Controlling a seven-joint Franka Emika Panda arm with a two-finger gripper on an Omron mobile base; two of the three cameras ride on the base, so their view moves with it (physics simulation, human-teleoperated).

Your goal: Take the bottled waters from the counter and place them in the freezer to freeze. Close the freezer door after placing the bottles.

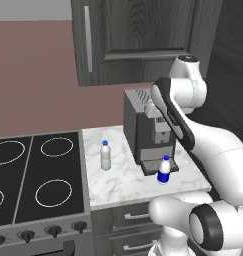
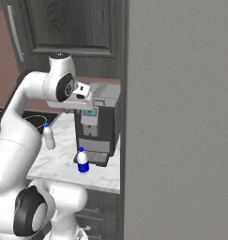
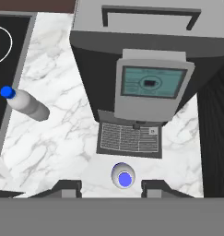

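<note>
Two bottled waters stand on the white marble counter (image 1: 123, 187). The pale one (image 1: 106, 156) (image 2: 49, 137) (image 3: 26, 103) is near the stove. The one with a dark blue band (image 1: 164, 171) (image 2: 82, 161) (image 3: 122, 176) stands just in front of the coffee machine's drip tray. My gripper (image 3: 111, 186) hangs open well above the counter and looks straight down. The blue-banded bottle's cap lies between the two fingertips, far below them. Nothing is held. A tall light-grey wall (image 2: 181, 117) at the right looks like the freezer's side. The freezer door is out of view.
A dark coffee machine (image 1: 148, 130) (image 2: 96, 122) (image 3: 145, 83) stands at the back of the counter, just in front of my hand. The black stove top (image 1: 33, 170) (image 3: 2, 46) borders the counter on the left. A dark wall cabinet (image 1: 138, 35) hangs overhead.
</note>
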